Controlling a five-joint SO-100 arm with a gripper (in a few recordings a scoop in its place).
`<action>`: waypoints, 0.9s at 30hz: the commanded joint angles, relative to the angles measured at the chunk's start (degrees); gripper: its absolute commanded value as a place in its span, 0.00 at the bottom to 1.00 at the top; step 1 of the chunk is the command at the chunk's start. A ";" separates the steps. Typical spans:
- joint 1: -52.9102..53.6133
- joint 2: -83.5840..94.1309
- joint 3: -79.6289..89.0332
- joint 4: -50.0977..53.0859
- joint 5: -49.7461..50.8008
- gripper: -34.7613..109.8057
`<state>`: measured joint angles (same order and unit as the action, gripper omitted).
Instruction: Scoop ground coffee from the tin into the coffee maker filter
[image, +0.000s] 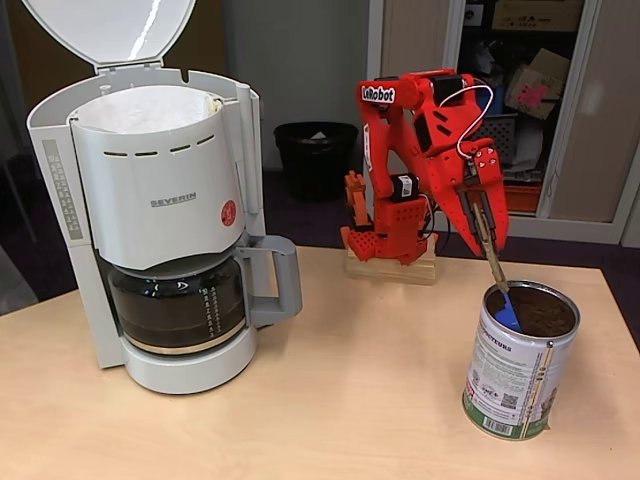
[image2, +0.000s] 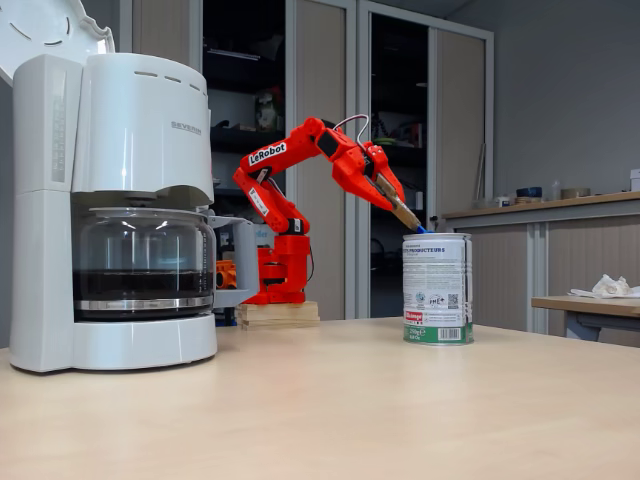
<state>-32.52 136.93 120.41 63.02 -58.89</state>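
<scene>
While nearly full, tin (image: 518, 370) of ground coffee (image: 540, 308)

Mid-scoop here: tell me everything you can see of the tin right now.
The tin is an upright metal cylinder with a shiny silver rim and a white label, green band at the base, QR code and small print. It stands open on the wooden table, right of the coffee maker in both fixed views. Dark ground coffee fills it nearly to the rim. The blue-tipped scoop, held by the gripper, dips inside.
</scene>
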 joint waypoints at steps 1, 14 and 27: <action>1.14 -3.08 -5.80 2.99 -4.39 0.24; -1.85 -9.67 -7.38 6.77 -9.40 0.24; -8.61 -13.97 -5.71 6.77 -8.70 0.24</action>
<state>-39.11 123.49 114.17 68.55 -67.41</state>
